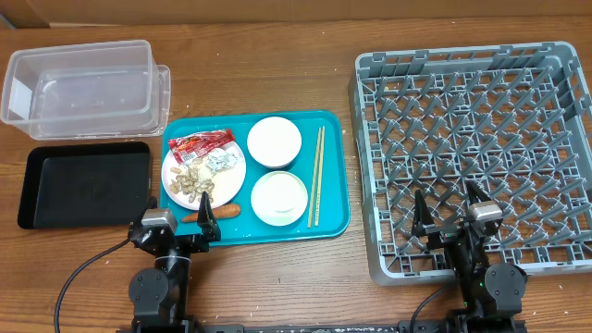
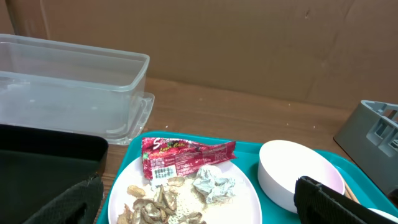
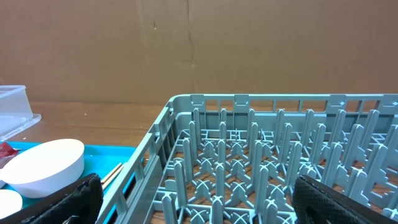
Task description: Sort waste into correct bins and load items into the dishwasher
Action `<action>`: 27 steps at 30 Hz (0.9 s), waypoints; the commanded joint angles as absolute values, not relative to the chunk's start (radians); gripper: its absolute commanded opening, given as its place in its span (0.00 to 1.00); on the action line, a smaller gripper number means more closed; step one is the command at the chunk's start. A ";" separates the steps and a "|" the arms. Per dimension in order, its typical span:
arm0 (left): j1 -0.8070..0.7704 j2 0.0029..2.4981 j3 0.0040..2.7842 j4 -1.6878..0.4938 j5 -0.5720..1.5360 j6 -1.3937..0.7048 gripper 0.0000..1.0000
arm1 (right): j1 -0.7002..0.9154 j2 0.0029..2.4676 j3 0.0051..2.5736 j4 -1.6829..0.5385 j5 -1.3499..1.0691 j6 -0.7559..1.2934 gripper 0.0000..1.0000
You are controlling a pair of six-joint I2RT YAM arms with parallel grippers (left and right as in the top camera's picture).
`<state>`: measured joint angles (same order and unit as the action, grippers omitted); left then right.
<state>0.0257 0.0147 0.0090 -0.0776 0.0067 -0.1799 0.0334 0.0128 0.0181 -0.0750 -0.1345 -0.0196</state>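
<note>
Both my claws are open wide and hold nothing. My left claw hangs over the near edge of the table, just at the near left corner of the teal tray. My right claw hangs over the near edge of the grey dish rack, which fills the right side of the table.

The trash sits on the plate at the left side of the teal tray. The red wrapper lies at the plate's far edge. I think it is light, thin and slippery, so I would pinch one end. The paper wad sits beside it, and I think it is soft and will squash. The peanut shells are small and loose, and may crack. I think the white rice grains by them are too tiny to pinch well. The carrot lies just off the plate, at the tray's near edge, close to my left claw. It looks firm and round and could roll, so I would grab it across the middle.

The clear tub is at the far left corner, and the black tray is in front of it.

Two bowls sit in the middle of the teal tray. I think they are hard, smooth and could break, so I would hold the rim. The chopsticks lie flat along its right edge. They look thin and light, and hard to get under.
</note>
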 commanded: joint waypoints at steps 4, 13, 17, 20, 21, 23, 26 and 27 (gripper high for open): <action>0.019 0.006 0.005 -0.077 0.012 -0.160 1.00 | 0.033 0.003 0.008 -0.070 -0.143 -0.023 1.00; 0.019 0.006 0.005 -0.075 0.011 -0.160 1.00 | 0.033 0.003 0.008 -0.068 -0.143 -0.022 1.00; 0.019 0.006 0.014 -0.083 0.012 -0.160 1.00 | 0.033 0.003 0.028 -0.079 -0.090 0.037 1.00; 0.019 0.006 0.054 -0.128 0.011 -0.160 1.00 | 0.033 0.004 0.072 -0.125 -0.040 0.083 1.00; 0.019 0.007 0.071 -0.151 0.011 -0.160 1.00 | 0.033 0.006 0.090 -0.147 -0.038 0.083 1.00; 0.019 0.014 0.115 -0.202 0.007 -0.160 1.00 | 0.033 0.023 0.146 -0.210 -0.038 0.083 1.00; 0.019 0.055 0.200 -0.282 -0.003 -0.161 1.00 | 0.033 0.073 0.229 -0.294 -0.035 0.083 1.00; 0.019 0.081 0.232 -0.307 -0.003 -0.161 1.00 | 0.033 0.102 0.266 -0.326 -0.035 0.083 1.00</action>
<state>0.0257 0.0296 0.1146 -0.2630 0.0059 -0.1795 0.0334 0.0441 0.1368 -0.2752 -0.0601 0.0624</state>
